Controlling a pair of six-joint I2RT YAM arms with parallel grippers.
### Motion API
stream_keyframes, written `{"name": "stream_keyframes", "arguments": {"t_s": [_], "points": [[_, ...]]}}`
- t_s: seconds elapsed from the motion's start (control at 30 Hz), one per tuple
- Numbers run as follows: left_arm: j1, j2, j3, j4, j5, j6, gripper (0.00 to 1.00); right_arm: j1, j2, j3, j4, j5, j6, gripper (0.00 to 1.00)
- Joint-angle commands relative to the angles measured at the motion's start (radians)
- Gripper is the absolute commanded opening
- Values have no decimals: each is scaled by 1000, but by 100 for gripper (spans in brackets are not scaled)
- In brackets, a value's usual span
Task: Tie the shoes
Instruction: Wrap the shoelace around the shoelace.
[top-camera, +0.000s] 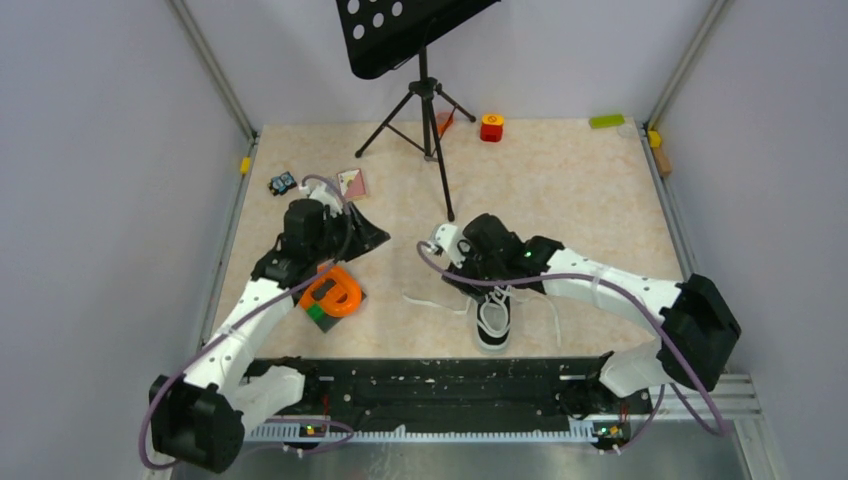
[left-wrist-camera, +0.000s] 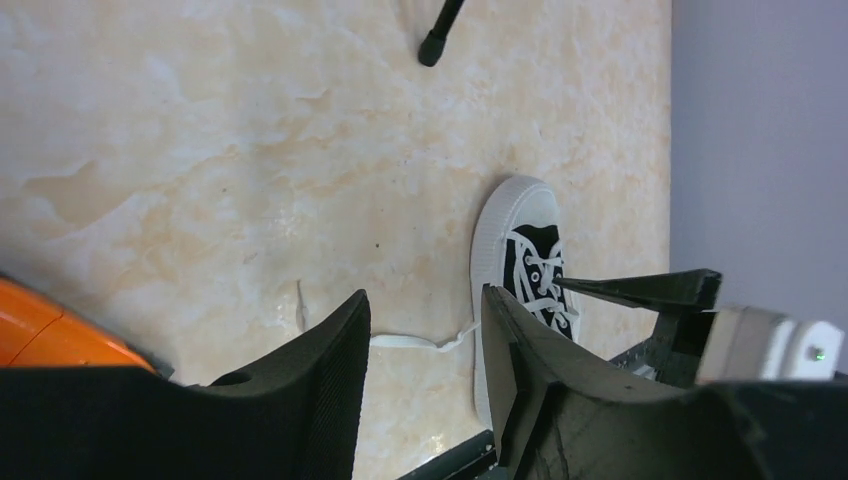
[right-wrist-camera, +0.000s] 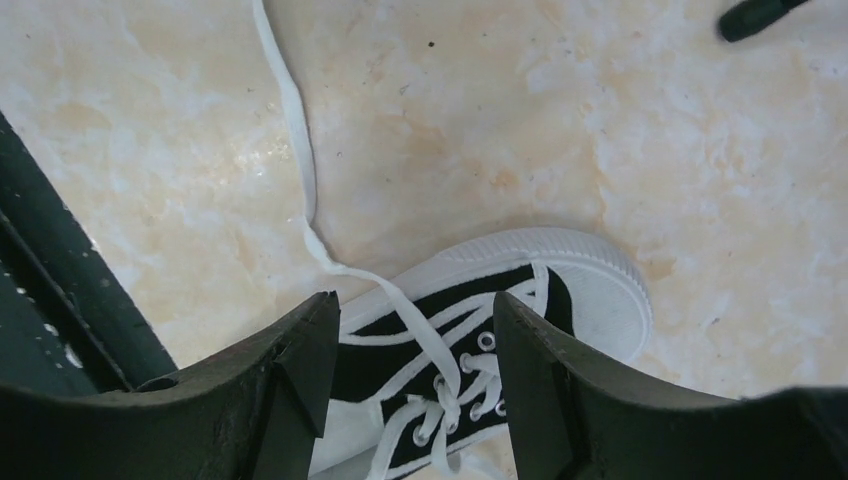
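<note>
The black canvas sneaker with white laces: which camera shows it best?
The right wrist view: the black canvas sneaker is close, its laces, eyelets and toe cap clear. The left wrist view shows its toe end, the rest behind the left fingers. The top view shows it small, partly under the right arm.

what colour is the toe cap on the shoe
White. The toe cap shows best in the right wrist view, next to the black canvas.
</note>
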Motion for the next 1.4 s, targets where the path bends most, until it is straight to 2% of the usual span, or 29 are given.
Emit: {"name": "stream_keyframes", "arguments": {"t_s": [0.0,0.37,0.77,0.87,1.03,1.07,1.17,1.37], "points": [[40,-77,-40,-35,-53,-51,49,46,93,92,-44,49,-195,59],[50,-87,-73,-45,-43,-40,49,82,229,103,-98,109,-294,59],[53,-69,-72,-41,-39,-23,49,107,281,75,-70,150,-310,50],[53,-69,-76,-40,-41,-21,49,112,289,66,-68,153,-310,43],[53,-75,-85,-37,-42,-21,49,113,292,83,-70,169,-298,5],[53,-77,-88,-36,-41,-21,49,113,290,90,-74,173,-296,0],[53,-69,-92,-27,-24,-14,49,112,274,107,-82,185,-280,0],[46,22,-95,48,144,25,48,113,170,78,-45,169,-197,0]]}}
